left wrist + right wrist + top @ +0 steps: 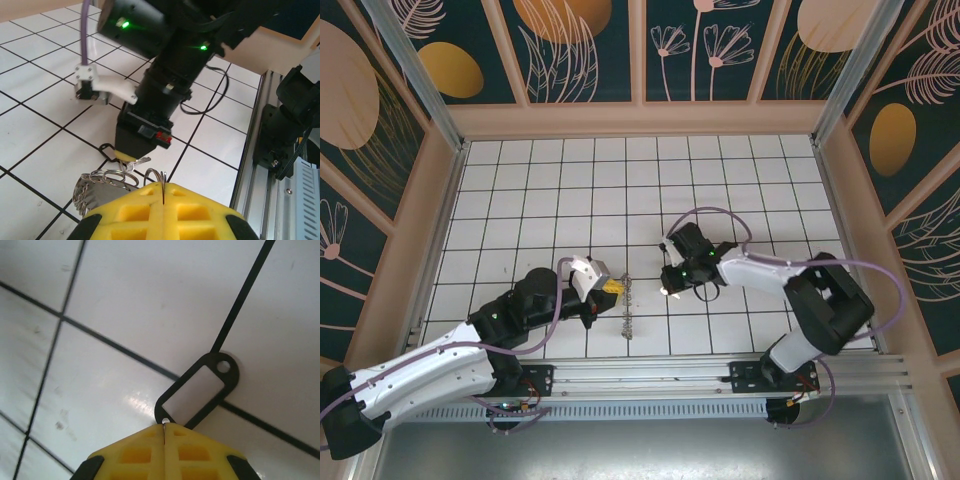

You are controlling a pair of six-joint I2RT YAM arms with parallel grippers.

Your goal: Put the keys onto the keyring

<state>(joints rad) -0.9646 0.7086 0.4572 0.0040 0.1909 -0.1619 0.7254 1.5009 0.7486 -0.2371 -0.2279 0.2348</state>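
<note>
Keyring (107, 182) half hidden behind left pincer (163, 187)

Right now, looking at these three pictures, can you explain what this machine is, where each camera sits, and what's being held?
These are two robot arms bolted at the near edge of a white tiled table. One picture looks down from above. The other two come from small cameras on each wrist, so the yellow fingers show at the bottom of those.

The left pincer is shut on a thin wire loop of the keyring, a bunch of small metal rings held up above the tiles. The right pincer is shut at the end of a black key tag with a clear window. The tag lies flat on the tiles, and the pincer seems to be gripping it.
</note>
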